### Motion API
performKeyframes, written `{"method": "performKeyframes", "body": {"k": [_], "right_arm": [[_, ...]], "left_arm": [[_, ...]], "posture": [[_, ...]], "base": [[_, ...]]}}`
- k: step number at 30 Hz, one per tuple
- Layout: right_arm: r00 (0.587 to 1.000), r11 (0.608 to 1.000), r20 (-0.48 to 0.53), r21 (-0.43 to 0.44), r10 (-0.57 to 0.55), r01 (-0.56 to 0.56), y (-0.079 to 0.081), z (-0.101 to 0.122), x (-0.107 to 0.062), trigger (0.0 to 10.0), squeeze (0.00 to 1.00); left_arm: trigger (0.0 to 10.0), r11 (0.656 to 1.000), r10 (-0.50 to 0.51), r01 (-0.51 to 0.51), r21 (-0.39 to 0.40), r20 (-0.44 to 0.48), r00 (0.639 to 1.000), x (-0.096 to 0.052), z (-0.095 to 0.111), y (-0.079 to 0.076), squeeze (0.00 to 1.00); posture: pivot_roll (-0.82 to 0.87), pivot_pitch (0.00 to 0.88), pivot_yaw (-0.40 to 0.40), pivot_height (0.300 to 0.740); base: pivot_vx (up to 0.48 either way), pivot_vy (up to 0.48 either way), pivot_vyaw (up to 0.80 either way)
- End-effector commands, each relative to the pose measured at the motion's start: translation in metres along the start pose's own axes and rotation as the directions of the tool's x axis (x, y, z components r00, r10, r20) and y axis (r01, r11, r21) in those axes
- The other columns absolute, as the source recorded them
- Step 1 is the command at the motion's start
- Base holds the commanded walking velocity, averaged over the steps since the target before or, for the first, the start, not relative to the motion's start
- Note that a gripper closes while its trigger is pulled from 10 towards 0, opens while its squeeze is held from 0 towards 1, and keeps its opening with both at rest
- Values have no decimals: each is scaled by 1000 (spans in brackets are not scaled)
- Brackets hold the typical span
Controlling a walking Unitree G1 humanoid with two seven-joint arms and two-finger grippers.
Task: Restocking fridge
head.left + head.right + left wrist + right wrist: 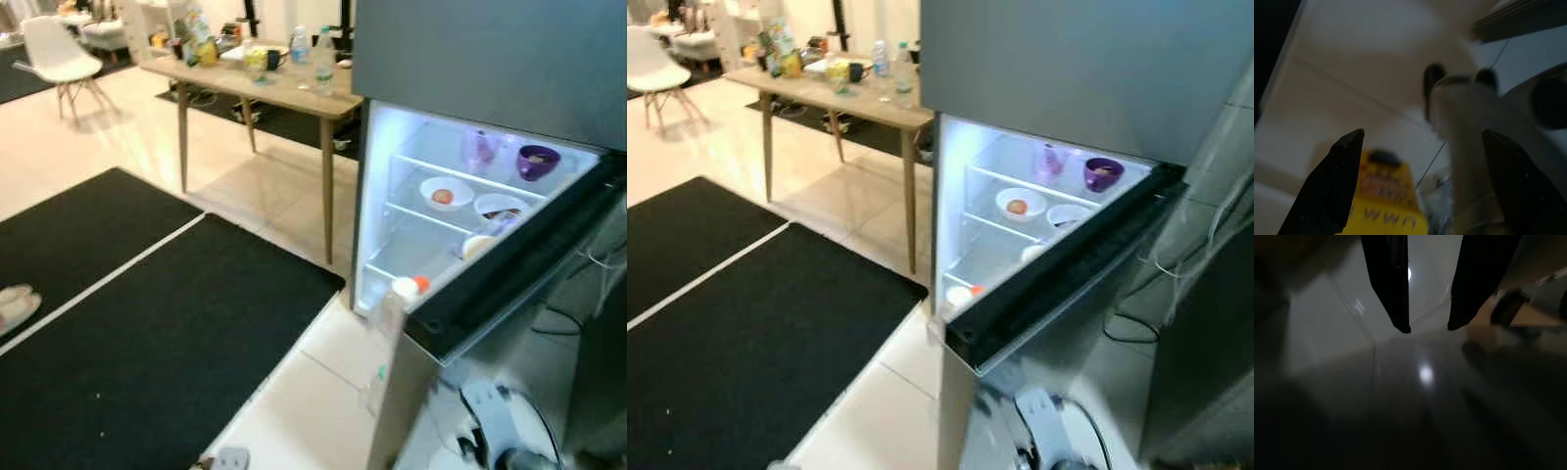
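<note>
Black floor mats (176, 333) lie left of the lit grey open fridge (460, 206), beyond them a wooden table (265, 93) of bottles. Fridge shelves hold a white bowl (446, 193) and purple cup (537, 162). Left claw (1420, 181) hangs apart above a yellow packet (1388, 205); right claw (1427, 325) hangs apart over tile. Walking in risks clipping the jutting fridge door (519, 284).

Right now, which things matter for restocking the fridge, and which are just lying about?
For the job: fridge, door open; purple bowl; white bowl; yellow package below the open left pincer.

Lying about: wooden table; white chair; black mats.
</note>
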State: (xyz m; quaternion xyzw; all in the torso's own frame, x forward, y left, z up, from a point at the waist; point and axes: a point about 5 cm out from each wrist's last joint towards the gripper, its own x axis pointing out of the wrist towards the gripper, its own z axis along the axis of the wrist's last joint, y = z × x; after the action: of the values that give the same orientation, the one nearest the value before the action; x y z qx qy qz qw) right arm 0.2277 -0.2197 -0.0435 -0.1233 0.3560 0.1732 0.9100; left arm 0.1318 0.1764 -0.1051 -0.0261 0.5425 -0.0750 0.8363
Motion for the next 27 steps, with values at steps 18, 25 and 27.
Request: {"method": "performKeyframes", "body": {"k": [18, 25, 27], "right_arm": [[646, 917, 653, -235, 394, -322, 39, 199, 1, 10000, 0], [414, 968, 904, 5, 102, -249, 7, 277, -33, 10000, 0], [460, 977, 883, 5, 96, -215, 3, 268, -28, 10000, 0]], "left_arm": [[10000, 1000, -3, 3, -10, -35, 999, -1, -11, -2, 0], [10000, 1000, 3, -4, -18, -35, 999, -1, -12, 0, 0], [10000, 1000, 5, -6, -19, -36, 999, -1, -13, 0, 0]], "posture": [[-50, 0, -15, 740], [-43, 0, -18, 740], [-45, 0, -17, 740]], "base": [[0, 0, 0], [0, 0, 0], [0, 0, 0]]}}
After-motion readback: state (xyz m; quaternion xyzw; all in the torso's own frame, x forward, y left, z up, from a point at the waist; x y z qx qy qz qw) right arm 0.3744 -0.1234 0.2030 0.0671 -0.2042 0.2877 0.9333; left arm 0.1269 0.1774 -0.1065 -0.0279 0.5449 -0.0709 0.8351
